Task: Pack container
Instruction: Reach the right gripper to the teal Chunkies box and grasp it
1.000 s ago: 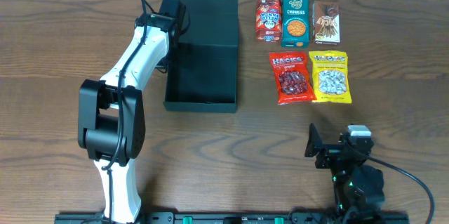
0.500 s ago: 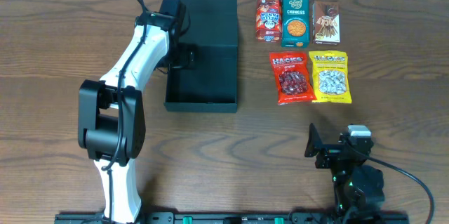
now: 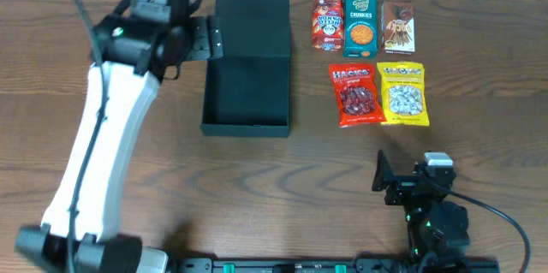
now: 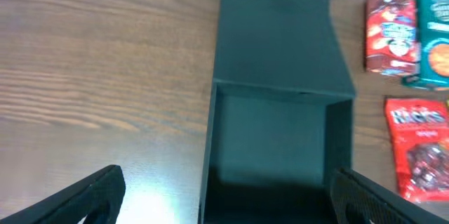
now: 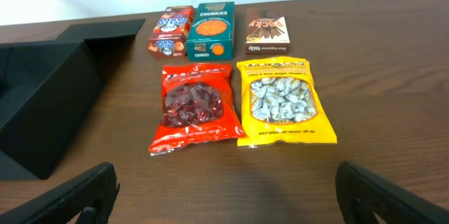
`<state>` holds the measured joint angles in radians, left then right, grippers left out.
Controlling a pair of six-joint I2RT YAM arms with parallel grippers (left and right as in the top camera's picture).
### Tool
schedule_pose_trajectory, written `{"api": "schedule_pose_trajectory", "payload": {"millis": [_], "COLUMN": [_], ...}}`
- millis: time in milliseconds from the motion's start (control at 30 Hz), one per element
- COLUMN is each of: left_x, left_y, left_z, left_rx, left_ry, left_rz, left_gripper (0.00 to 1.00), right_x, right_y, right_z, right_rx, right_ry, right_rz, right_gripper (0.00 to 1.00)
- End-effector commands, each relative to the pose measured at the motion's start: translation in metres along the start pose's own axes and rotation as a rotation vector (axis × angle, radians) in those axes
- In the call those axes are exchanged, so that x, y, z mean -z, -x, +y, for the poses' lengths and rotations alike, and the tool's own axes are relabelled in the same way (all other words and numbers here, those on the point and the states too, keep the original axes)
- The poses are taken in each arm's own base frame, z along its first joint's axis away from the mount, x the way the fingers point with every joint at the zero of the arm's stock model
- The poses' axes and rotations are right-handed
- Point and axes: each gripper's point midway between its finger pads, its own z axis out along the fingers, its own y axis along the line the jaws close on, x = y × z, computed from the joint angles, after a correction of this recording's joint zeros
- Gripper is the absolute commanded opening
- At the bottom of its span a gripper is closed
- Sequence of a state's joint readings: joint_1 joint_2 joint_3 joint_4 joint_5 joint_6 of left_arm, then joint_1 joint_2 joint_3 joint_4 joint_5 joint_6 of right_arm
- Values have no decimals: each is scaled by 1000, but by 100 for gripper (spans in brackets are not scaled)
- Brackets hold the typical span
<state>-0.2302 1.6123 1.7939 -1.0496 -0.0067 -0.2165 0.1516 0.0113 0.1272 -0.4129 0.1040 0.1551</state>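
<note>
The container (image 3: 247, 93), a dark rectangular box, lies open left of the table's middle, with its flap lid (image 3: 253, 18) folded flat toward the far edge. Its inside (image 4: 270, 136) looks bare. My left gripper (image 3: 205, 40) hangs open above the table beside the container's left wall, holding nothing. In the left wrist view its fingertips (image 4: 95, 194) straddle that left wall from above. My right gripper (image 5: 228, 203) is open and low over bare wood near the front right, with the container (image 5: 42, 104) to its left.
To the right of the container lie a red snack box (image 3: 326, 23), a teal Chunkies box (image 3: 360, 26) and a brown stick box (image 3: 398, 27) in a far row. A red bag (image 3: 356, 94) and a yellow bag (image 3: 402, 93) lie nearer.
My left gripper has opened and let go at the container's left side, then risen and drawn back to the left. The lid stays open. The right arm has not moved.
</note>
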Motion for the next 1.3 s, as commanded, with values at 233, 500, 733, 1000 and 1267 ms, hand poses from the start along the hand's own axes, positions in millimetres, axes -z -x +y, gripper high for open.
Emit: {"api": "schedule_pose_trajectory", "payload": {"millis": [233,500,733,1000,1267], "left_x": [28,28,28,28,27], "left_y": [-12,-15,-13,-5,-4], "left_z": [8,7,6,7,19], "left_rx": [-14,-14,-13,-12,-12], "left_ry": [15,6,4,14,83], "left_rz": [7,20,8,-24,-32], "left_gripper": [95,95,95,95,95], "right_x": [14,24,16,-32,-124], "right_y": [12,28,76,101,144], "right_z": [70,87,70,78,82], "right_rx": [-621,-789,-640,-369,-83], "right_ry": [413,533,477,387,296], "right_rz": [97,118,-126,36,222], "right_gripper": [99,99,99,99,99]}}
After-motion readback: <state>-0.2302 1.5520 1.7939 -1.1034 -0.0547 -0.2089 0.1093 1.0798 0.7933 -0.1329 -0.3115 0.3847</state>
